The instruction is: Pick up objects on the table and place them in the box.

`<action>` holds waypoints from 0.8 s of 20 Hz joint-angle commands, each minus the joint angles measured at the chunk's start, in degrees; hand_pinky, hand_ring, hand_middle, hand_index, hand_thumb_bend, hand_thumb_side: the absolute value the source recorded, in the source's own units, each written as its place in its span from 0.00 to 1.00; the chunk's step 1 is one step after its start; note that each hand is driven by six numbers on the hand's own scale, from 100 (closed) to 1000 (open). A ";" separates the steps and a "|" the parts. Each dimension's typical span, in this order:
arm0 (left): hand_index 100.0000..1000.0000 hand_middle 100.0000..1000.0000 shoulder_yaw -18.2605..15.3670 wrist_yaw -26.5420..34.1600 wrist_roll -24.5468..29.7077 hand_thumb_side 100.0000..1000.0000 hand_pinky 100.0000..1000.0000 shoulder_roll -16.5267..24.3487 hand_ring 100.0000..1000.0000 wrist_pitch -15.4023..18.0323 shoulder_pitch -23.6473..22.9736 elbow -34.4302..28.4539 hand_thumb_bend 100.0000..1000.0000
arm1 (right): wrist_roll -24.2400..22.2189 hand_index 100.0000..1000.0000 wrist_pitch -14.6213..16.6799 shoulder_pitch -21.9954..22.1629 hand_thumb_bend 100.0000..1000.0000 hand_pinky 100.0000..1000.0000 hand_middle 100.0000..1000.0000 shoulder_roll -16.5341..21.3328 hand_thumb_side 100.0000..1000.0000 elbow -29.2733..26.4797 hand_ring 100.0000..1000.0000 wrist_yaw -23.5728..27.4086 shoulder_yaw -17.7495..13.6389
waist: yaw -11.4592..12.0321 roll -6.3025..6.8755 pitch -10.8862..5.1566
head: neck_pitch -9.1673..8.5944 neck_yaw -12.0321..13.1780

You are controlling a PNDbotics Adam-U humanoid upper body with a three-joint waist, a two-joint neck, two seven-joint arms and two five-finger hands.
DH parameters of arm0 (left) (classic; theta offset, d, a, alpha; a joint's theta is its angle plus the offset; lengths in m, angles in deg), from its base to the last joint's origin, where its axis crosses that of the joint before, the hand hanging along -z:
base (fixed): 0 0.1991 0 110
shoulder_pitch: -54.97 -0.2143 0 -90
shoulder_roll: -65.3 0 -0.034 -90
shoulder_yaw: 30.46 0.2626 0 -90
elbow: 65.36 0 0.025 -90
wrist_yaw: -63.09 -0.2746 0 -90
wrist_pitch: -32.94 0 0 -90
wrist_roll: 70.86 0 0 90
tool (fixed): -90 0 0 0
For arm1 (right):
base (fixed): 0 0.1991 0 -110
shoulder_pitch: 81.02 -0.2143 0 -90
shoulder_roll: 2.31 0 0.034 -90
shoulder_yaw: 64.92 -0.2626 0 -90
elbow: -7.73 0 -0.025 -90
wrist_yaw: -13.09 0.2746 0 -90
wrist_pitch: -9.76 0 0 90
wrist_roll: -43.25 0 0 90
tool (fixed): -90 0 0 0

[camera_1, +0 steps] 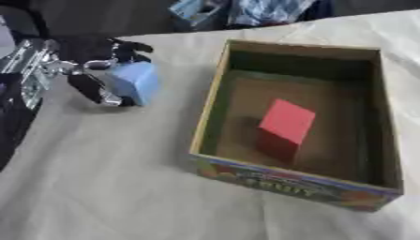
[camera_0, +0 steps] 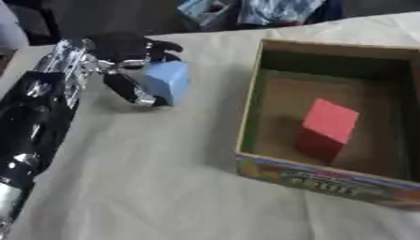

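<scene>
A light blue block [camera_0: 168,80] is at the upper left of the table, held between the thumb and curled fingers of my left hand [camera_0: 124,56], whose arm comes in along the left edge. To its right stands an open cardboard box [camera_1: 209,101] with a colourful printed front. Inside it a red block [camera_1: 285,126] rests on the brown floor. My right hand is not in either view.
The table is covered with a pale cloth [camera_0: 147,187], bare in front of my arm and the box. Bluish bags or cloth [camera_0: 246,11] lie beyond the table's far edge.
</scene>
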 commanded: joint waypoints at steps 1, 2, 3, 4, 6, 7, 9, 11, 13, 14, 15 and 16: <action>0.72 1.00 0.28 -0.60 2.29 0.76 0.60 1.56 0.68 3.24 0.19 -0.12 0.38 | -0.05 0.90 0.08 -0.31 0.40 0.86 0.48 0.14 0.87 -1.17 0.72 -0.70 -0.12 | -0.01 -0.31 -0.90 | -0.13 0.24; 0.67 1.00 0.34 -0.34 1.86 0.73 0.59 1.50 0.65 3.24 0.18 -0.21 0.37 | 0.03 0.90 -0.02 -0.30 0.40 0.86 0.48 0.09 0.86 -1.17 0.72 -0.88 -0.13 | 0.00 -0.32 -0.85 | 0.06 0.26; 0.65 1.00 0.34 -0.10 1.42 0.71 0.58 1.49 0.64 3.24 0.17 -0.27 0.37 | 0.09 0.90 -0.04 -0.30 0.40 0.86 0.48 0.05 0.86 -1.17 0.72 -1.01 -0.13 | 0.01 -0.33 -0.83 | 0.13 0.28; 0.62 1.00 0.30 0.08 1.04 0.69 0.57 1.48 0.62 3.24 0.13 -0.25 0.34 | 0.16 0.90 -0.03 -0.29 0.40 0.86 0.48 0.03 0.86 -1.17 0.72 -1.10 -0.12 | -0.01 -0.34 -0.83 | 0.19 0.30; 0.57 1.00 0.17 0.36 0.29 0.63 0.54 1.54 0.58 3.24 -0.05 -0.13 0.30 | 0.30 0.89 0.05 -0.24 0.40 0.86 0.48 0.02 0.86 -1.17 0.72 -1.12 -0.11 | -0.06 -0.39 -0.90 | 0.33 0.31; 0.53 1.00 -0.01 0.46 -0.26 0.59 0.52 1.61 0.55 3.10 -0.13 -0.12 0.28 | 0.38 0.89 0.09 -0.19 0.40 0.86 0.48 0.04 0.86 -1.17 0.72 -1.08 -0.12 | -0.06 -0.41 -0.98 | 0.44 0.28; 0.50 1.00 -0.18 0.51 -1.70 0.54 0.49 1.69 0.51 2.56 -0.33 -0.19 0.25 | 0.52 0.89 0.07 -0.11 0.40 0.86 0.48 0.10 0.86 -1.17 0.72 -0.99 -0.13 | 0.00 -0.43 -1.19 | 0.60 0.28; 0.46 1.00 -0.16 0.51 -3.51 0.48 0.45 1.71 0.47 1.88 -0.55 -0.32 0.22 | 0.65 0.89 -0.10 -0.12 0.40 0.86 0.48 0.17 0.86 -1.17 0.72 -0.81 -0.12 | 0.05 -0.40 -1.44 | 0.62 0.25; 0.42 1.00 -0.05 0.49 -5.28 0.41 0.41 1.71 0.44 1.20 -0.78 -0.25 0.18 | 0.74 0.89 -0.21 -0.13 0.40 0.86 0.48 0.29 0.86 -1.17 0.72 -0.52 -0.10 | 0.06 -0.39 -1.73 | 0.76 0.22; 0.41 1.00 -0.02 0.54 -6.14 0.37 0.40 1.74 0.43 0.83 -0.89 -0.17 0.15 | 0.79 0.89 -0.23 -0.09 0.40 0.86 0.48 0.36 0.86 -1.17 0.72 -0.37 -0.12 | 0.07 -0.38 -1.91 | 0.91 0.18; 0.40 1.00 0.03 0.57 -6.86 0.36 0.40 1.76 0.43 0.49 -0.99 -0.04 0.14 | 0.84 0.89 -0.26 -0.02 0.40 0.86 0.48 0.42 0.86 -1.17 0.72 -0.23 -0.16 | 0.09 -0.38 -2.09 | 1.06 0.19; 0.39 1.00 0.11 0.57 -7.44 0.34 0.39 1.79 0.42 0.22 -1.09 0.10 0.12 | 0.90 0.89 -0.28 0.05 0.40 0.86 0.48 0.50 0.86 -1.17 0.72 -0.09 -0.19 | 0.11 -0.36 -2.29 | 1.18 0.20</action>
